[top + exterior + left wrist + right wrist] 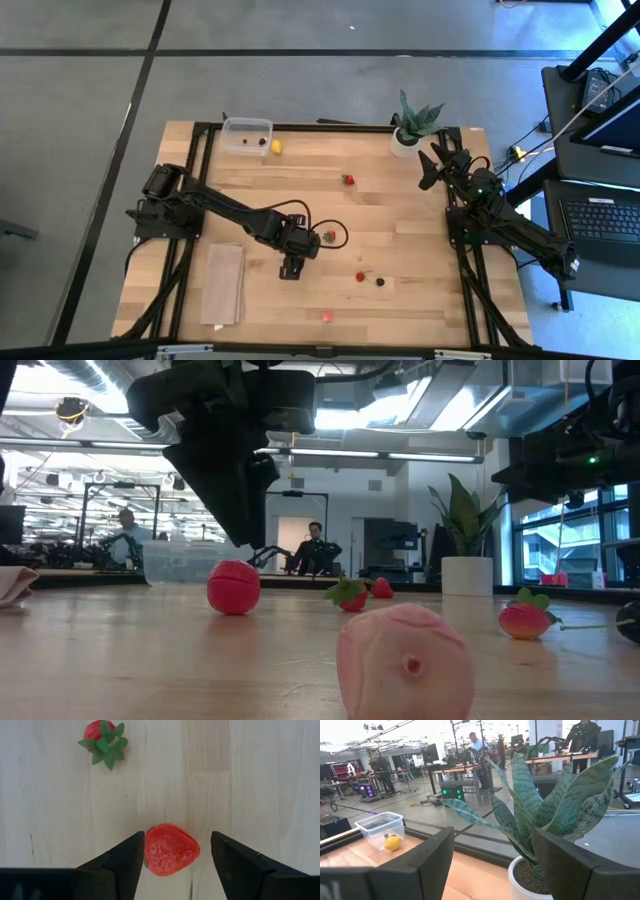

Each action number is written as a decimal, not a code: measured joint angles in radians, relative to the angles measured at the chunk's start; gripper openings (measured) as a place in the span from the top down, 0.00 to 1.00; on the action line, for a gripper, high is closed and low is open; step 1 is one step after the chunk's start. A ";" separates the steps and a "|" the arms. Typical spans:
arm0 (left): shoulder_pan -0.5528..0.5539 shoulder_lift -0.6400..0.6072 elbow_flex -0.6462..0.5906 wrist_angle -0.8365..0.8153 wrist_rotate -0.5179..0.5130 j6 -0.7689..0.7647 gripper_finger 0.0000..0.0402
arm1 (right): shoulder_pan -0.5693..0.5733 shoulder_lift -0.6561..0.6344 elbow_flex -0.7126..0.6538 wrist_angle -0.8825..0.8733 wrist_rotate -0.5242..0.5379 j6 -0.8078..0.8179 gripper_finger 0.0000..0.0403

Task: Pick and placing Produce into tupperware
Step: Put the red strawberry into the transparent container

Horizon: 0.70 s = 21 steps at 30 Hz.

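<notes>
- Strawberry [171, 849] between the left end effector [291, 268] jaws looks like a small, light, moulded piece with a dimpled, probably smooth skin; my guess is it could squirt sideways if pinched off-centre.
- Left end effector hangs above the tabletop [400, 215] near the middle, jaws partly open and straddling the berry, one finger [124, 859] almost at its side, the other clear of it; nothing is gripped yet.
- Best hold, as I judge it, is across the widest part of the body, pads on opposite flanks.
- Long axis of this berry is hard to make out; it looks nearly as wide as long, and its leafy end is hidden.
- Second strawberry [103, 738] lies farther out, green cap showing.
- Tupperware [247, 135] sits at the far left corner, a yellow piece [276, 146] just beside it.
- Right end effector [432, 163] waits at the far right by the potted plant [413, 124], jaws wide, empty.
</notes>
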 joint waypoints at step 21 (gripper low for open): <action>0.000 -0.002 0.000 -0.011 0.010 -0.024 0.29 | 0.000 0.000 0.000 0.000 0.000 -0.003 0.33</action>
